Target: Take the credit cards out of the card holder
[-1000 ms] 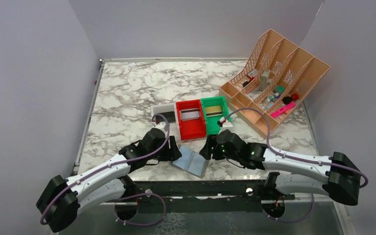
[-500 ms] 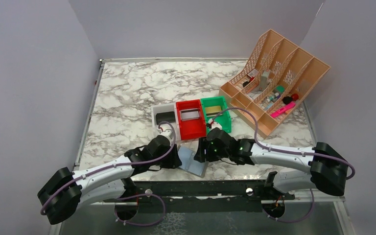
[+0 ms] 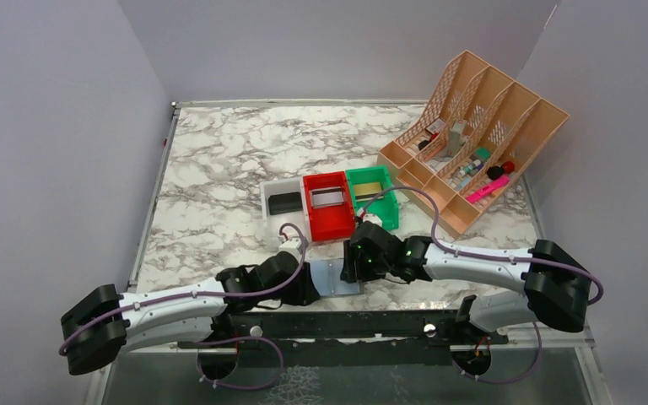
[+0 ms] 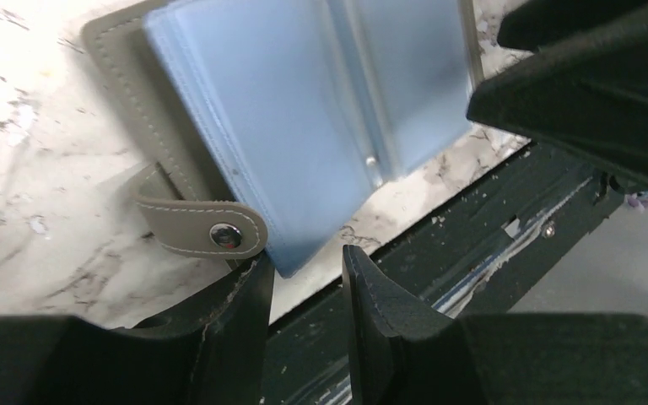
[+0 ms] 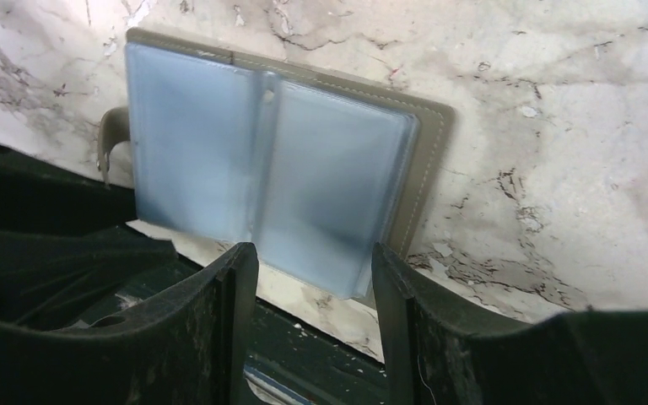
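pale grey walls (image 3: 51,126) enclose a marble table (image 3: 219,160).

card holder (image 3: 337,277) hemmed by l pincer (image 4: 304,291), r pincer (image 5: 314,283) & red bin (image 3: 331,223) behind; far marble (image 3: 219,152) open.

The card holder (image 3: 333,278) lies on the table (image 3: 219,169) before the bins (image 3: 334,229).
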